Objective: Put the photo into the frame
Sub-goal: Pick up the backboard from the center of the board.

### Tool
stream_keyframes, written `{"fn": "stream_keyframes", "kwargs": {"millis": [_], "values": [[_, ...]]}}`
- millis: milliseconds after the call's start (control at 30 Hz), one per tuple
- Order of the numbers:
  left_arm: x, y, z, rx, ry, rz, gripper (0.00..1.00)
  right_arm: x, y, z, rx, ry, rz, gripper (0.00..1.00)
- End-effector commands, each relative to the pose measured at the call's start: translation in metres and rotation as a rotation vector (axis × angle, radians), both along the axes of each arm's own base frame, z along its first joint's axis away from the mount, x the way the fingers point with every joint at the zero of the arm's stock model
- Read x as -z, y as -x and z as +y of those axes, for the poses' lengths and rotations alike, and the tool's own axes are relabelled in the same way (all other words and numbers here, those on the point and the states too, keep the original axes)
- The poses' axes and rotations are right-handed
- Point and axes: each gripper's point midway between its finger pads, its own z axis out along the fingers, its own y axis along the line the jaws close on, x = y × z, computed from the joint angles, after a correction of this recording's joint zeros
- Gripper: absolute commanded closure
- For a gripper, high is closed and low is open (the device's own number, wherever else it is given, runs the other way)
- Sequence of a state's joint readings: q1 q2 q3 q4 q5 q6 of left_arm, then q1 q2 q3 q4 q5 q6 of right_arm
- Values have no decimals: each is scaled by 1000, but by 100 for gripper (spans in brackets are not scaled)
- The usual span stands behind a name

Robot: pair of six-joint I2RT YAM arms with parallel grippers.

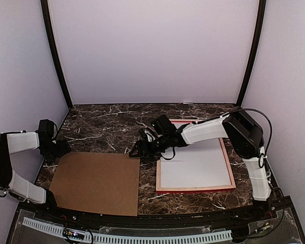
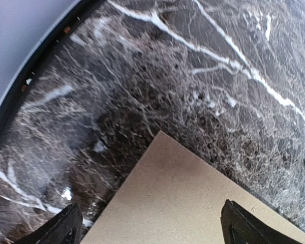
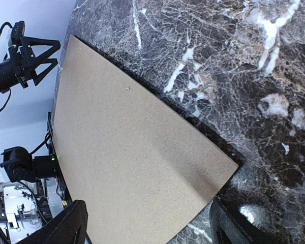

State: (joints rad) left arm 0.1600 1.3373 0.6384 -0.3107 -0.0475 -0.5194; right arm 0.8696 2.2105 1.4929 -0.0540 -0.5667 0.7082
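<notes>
Gaping wide — left gripper (image 2: pixel 151 224), right gripper (image 3: pixel 147 218) — both empty

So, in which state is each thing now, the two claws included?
frame: lying flat on the table.
photo: inside the frame, plain white back up.
backing board: flat on the table, left of the frame, apart from it.
left claw: open, empty, at the backing board's far left corner.
right claw: open, empty, at the backing board's far right corner.
</notes>
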Motion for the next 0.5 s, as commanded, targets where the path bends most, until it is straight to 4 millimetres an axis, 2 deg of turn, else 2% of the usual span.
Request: {"fn": "stream_keyframes", "kwargs": {"millis": [0,67,300,467], "values": [[-14,6,13,-48,-54,-20,2,42,14,-13,17,70,118,16],[-14,6,14,-50,-54,-20,2,41,14,-12,21,61,126,16],[9,7,6,-28,17,37,4,37,16,-6,30,13,179,16],[11,4,1,-11,44,28,8,30,14,-4,50,-11,191,16]]}}
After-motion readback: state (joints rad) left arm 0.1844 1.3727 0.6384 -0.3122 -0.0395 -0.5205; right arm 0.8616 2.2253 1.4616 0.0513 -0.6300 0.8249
